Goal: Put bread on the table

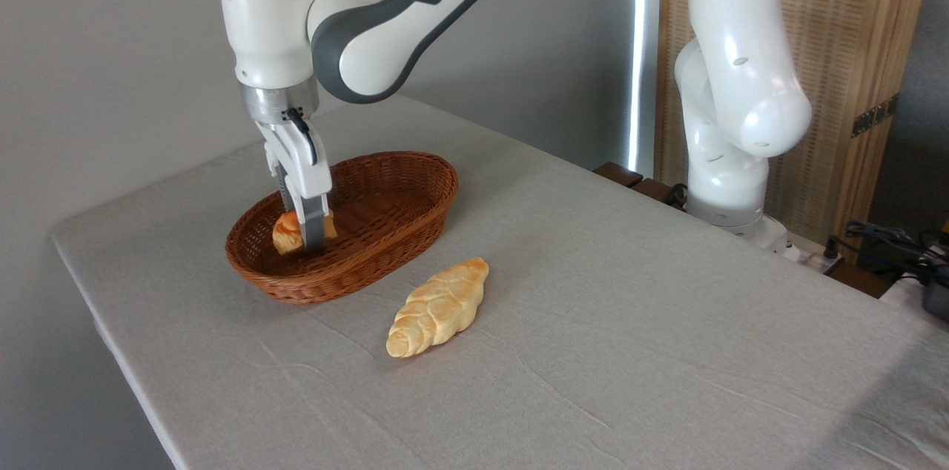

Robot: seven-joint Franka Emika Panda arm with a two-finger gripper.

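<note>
The bread, a small deep-orange lumpy bun, lies inside the brown wicker basket near its left end. My gripper reaches straight down into the basket, its fingers on either side of the bun. The near finger hides the bun's middle. The fingers look closed against the bread, which still seems to rest low in the basket. The table is covered in light grey, slightly wrinkled cloth.
A longer pale-yellow braided loaf lies on the cloth just in front and right of the basket. The arm's white base stands at the table's far right edge, with cables beyond it. The table's left edge runs close to the basket.
</note>
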